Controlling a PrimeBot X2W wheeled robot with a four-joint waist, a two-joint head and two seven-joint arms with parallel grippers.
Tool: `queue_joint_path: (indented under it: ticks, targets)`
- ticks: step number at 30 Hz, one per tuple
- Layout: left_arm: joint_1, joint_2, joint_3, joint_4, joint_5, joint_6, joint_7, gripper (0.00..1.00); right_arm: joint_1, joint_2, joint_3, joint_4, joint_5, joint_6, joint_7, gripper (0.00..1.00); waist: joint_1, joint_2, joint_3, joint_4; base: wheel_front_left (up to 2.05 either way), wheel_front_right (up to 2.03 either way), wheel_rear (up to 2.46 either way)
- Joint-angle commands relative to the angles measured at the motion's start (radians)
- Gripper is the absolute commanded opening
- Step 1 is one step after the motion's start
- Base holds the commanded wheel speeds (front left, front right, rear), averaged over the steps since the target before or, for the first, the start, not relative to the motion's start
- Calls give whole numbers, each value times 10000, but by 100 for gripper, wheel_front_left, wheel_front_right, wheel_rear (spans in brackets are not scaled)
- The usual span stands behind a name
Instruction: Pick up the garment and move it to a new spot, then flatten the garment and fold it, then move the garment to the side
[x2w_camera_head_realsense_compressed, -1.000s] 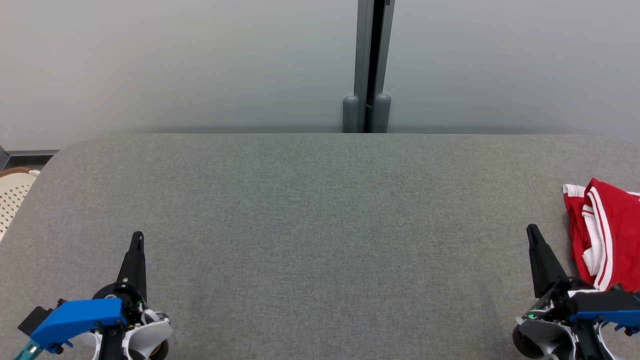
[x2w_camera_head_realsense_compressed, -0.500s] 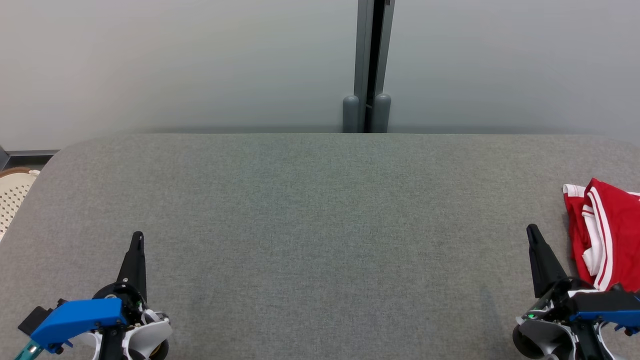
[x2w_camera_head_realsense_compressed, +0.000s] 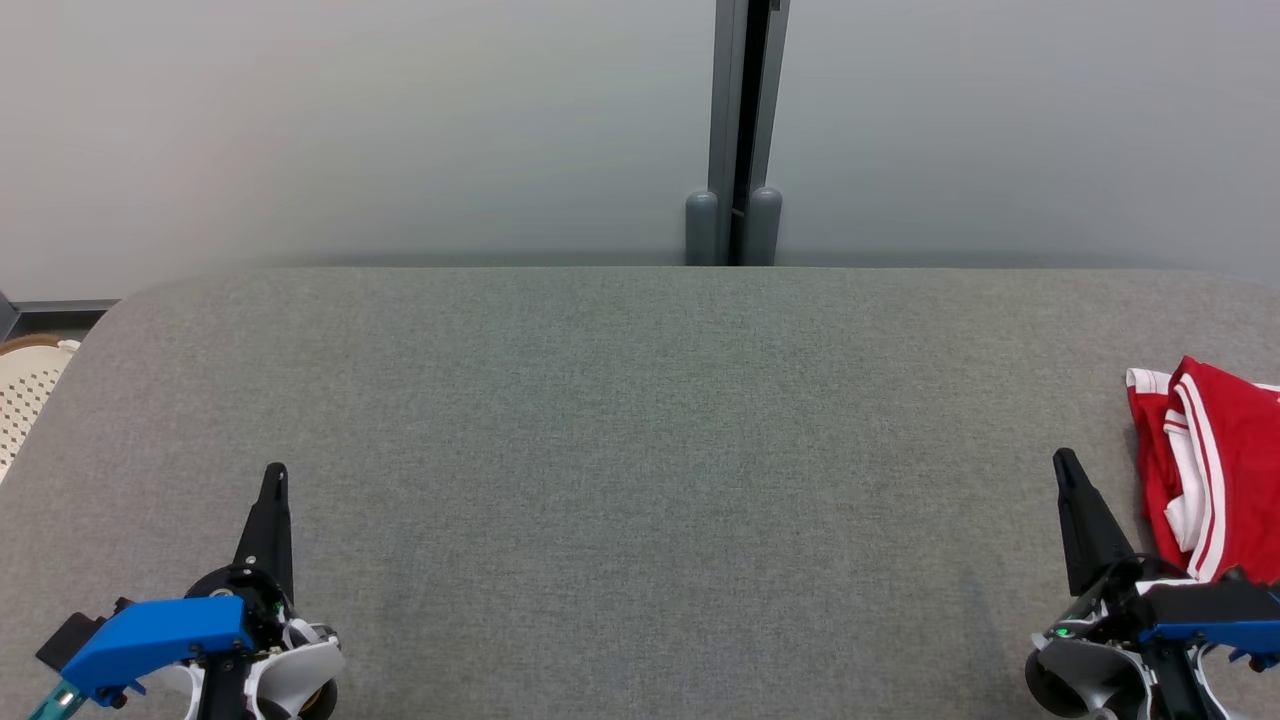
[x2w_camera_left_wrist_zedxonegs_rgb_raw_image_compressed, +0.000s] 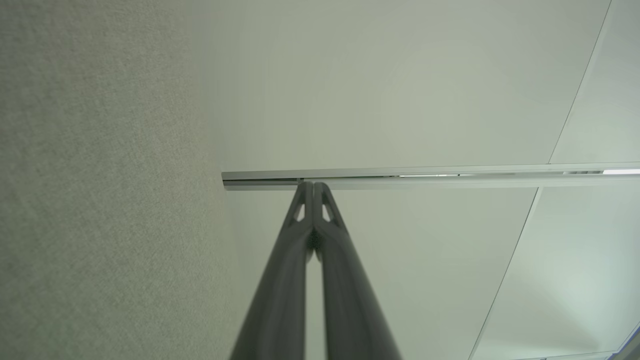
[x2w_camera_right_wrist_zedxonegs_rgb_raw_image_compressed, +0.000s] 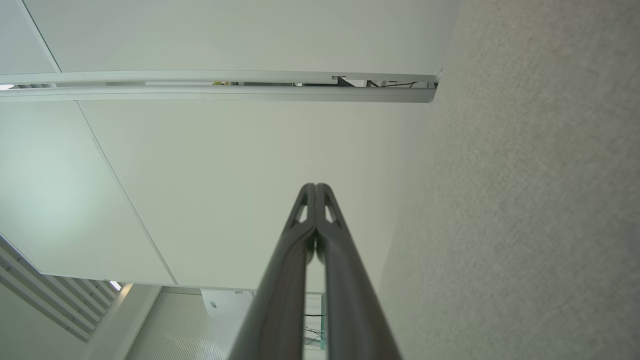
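Evidently your left claw (x2w_camera_head_realsense_compressed: 274, 480) sat closed and empty near the table's (x2w_camera_head_realsense_compressed: 640, 420) left. Your right claw (x2w_camera_head_realsense_compressed: 1065, 465), closed too, sat just beside the crumpled red garment (x2w_camera_head_realsense_compressed: 1220, 470) far right, where a clumsy grab could have shoved it off.

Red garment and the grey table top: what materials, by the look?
Garment: probably smooth knit sportswear fabric, red with white stripes; it lies in soft folds.
Table: seemingly matte grey woven fabric cover; fine flecked weave shows.
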Motion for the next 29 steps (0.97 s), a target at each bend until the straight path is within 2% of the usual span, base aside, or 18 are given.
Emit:
queue_joint_path:
  ticks: [1, 29]
  targets:
    - [-97, 9, 16, -48, -24, -91, 33, 0, 116, -51, -16, -39, 28, 4, 30, 0, 0, 0, 0, 0, 0, 0, 0]
    - [-97, 9, 15, -49, -24, -92, 32, 0, 116, -51, -15, -38, 29, 4, 30, 0, 0, 0, 0, 0, 0, 0, 0]
